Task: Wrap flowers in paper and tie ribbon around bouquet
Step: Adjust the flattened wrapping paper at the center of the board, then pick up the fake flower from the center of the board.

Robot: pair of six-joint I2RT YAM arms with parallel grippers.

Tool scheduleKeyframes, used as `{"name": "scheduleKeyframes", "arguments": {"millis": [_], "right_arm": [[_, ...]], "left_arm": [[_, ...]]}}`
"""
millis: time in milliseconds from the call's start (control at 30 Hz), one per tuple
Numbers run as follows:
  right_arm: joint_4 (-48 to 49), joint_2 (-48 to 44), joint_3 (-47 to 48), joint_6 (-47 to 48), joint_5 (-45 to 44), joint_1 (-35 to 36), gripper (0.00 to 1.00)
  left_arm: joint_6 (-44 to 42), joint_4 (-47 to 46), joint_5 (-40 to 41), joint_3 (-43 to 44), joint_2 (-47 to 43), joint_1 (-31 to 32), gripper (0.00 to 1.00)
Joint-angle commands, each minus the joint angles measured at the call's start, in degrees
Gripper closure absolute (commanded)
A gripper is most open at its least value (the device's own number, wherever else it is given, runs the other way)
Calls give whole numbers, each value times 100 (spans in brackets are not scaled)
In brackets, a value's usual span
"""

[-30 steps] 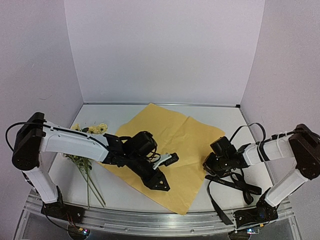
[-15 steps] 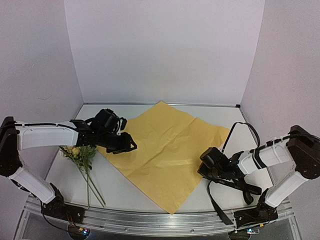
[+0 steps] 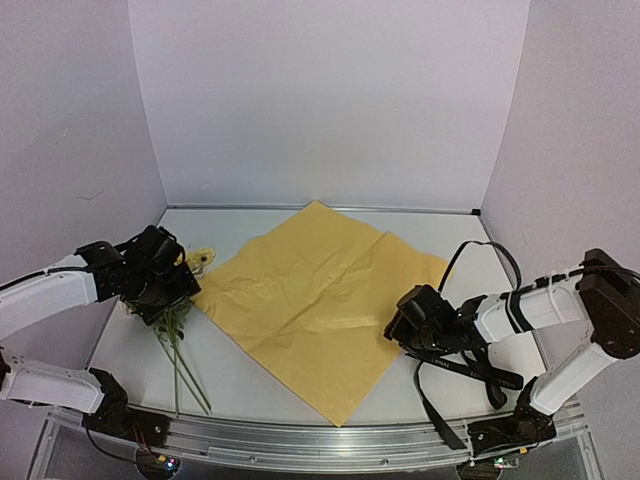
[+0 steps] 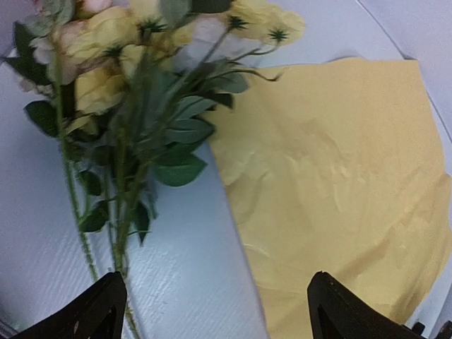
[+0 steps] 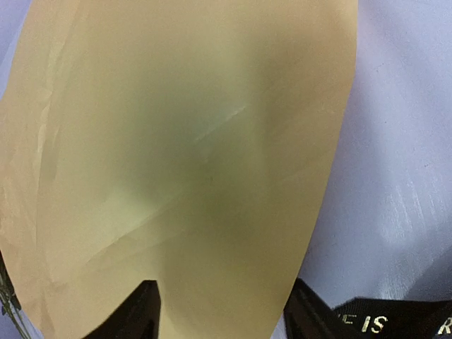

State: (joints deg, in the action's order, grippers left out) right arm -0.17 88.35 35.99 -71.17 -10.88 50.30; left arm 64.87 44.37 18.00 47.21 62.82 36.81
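The paper lies spread mid-worktop, with the flowers at its 9 o'clock and the ribbon at its 4 o'clock. The left jaws stand wide apart above the flowers. The right jaws are apart over the paper's 3 o'clock edge.

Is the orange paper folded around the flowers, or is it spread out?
Spread out: the paper lies open and flat on the table, lightly creased; the flowers lie beside it.

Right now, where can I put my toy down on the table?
Bare table between the flowers and the paper's near edge; also between the paper and the back wall, on the right. Crowded by the ribbon, front right.
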Motion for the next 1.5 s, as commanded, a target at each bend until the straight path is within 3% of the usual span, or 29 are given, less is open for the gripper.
{"name": "scheduleKeyframes", "arguments": {"millis": [0,133,267,633,900,1100,1467], "right_arm": [[-502,-497,26,233,313,29,29],[-1305,-983,98,580,441,32,19],[-1768,-1351,165,977,554,32,13],[-2273,-1758,307,1620,897,28,12],[-2383,-1875,322,1831,844,16,12],[-2392,-1844,363,1893,858,21,12],[-2403,-1809,366,1880,893,17,12]], "left_arm": [[1142,1044,504,-514,-371,-45,2],[1267,904,293,-883,-458,-51,0],[782,241,183,-1148,-438,-94,0],[-784,-1392,-779,-1431,476,-1017,8],[-1205,-1618,-1033,-1433,1141,-1351,28],[-1396,-1779,-1074,-1385,1595,-1404,35],[-1530,-1498,-551,-1068,1869,-1412,85]]}}
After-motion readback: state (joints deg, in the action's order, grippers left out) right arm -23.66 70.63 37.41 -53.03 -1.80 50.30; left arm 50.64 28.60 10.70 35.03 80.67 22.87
